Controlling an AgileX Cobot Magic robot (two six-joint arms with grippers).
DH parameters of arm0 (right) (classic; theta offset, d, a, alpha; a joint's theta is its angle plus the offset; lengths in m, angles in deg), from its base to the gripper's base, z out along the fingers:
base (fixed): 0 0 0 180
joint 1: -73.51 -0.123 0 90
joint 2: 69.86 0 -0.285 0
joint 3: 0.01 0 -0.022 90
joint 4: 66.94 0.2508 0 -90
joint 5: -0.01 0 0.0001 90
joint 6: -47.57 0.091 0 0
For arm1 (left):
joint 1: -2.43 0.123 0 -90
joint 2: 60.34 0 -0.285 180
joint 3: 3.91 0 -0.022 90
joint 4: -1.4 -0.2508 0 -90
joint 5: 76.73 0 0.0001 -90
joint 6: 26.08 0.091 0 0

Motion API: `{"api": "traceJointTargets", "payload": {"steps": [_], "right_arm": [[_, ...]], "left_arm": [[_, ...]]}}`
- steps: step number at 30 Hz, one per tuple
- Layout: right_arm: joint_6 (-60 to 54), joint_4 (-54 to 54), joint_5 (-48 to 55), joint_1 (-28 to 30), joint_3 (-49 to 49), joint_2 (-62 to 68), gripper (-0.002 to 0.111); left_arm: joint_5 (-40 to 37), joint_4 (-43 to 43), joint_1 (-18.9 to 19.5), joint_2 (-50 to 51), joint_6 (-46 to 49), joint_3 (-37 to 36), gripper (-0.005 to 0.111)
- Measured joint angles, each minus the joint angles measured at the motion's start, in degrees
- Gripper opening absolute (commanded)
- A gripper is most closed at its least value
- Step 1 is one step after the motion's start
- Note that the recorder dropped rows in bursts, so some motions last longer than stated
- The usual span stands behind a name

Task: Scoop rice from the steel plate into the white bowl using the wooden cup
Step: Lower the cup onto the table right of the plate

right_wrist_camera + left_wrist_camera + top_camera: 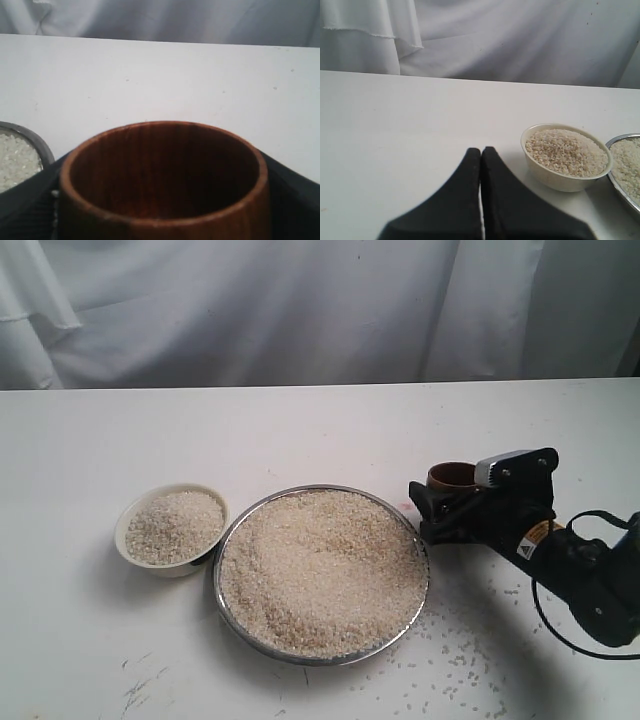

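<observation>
Wooden cup [452,476] upright beside steel plate [322,661]

The plate [217,590] is sitting toward the front middle of the tabletop [300,430], with rice [320,572] heaped in it. The bowl [170,568] is standing just beside it on the left, also holding rice. The cup [452,476] is sitting clasped in the right pincer [438,502], just right of the plate's far edge. Loose grains [455,652] are lying before the plate's right side.

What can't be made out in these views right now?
- Wooden cup: floor hidden behind its own near rim in the right wrist view; contents unknown.
- Steel plate: mostly cut off at the left wrist view's edge.
- Left gripper: outside the exterior view.
</observation>
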Motion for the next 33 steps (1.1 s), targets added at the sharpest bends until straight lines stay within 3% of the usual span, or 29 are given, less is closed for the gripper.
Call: {"api": "traceJointTargets", "payload": {"steps": [5,9,13,16,20,27,33], "right_arm": [[-0.09,-1.04,0.00,0.00,-1.43,0.00,0.000],[-0.09,-1.51,0.00,0.00,-1.52,0.00,0.010],[-0.09,-2.64,0.00,0.00,-1.52,0.00,0.030],[-0.09,-3.22,0.00,0.00,-1.52,0.00,0.061],[-2.44,-3.22,0.00,0.00,-1.52,0.00,0.076],[-3.44,-3.22,1.22,0.00,-1.52,0.00,0.089],[-3.44,-3.22,-0.32,0.00,-1.52,-0.11,0.090]], "left_arm": [[0.00,0.00,0.00,0.00,0.00,0.00,0.000],[0.00,0.00,0.00,0.00,0.00,0.00,0.000],[0.00,0.00,0.00,0.00,0.00,0.00,0.000],[0.00,0.00,0.00,0.00,0.00,0.00,0.000],[0.00,0.00,0.00,0.00,0.00,0.00,0.000],[0.00,0.00,0.00,0.00,0.00,0.00,0.000],[0.00,0.00,0.00,0.00,0.00,0.00,0.000]]}}
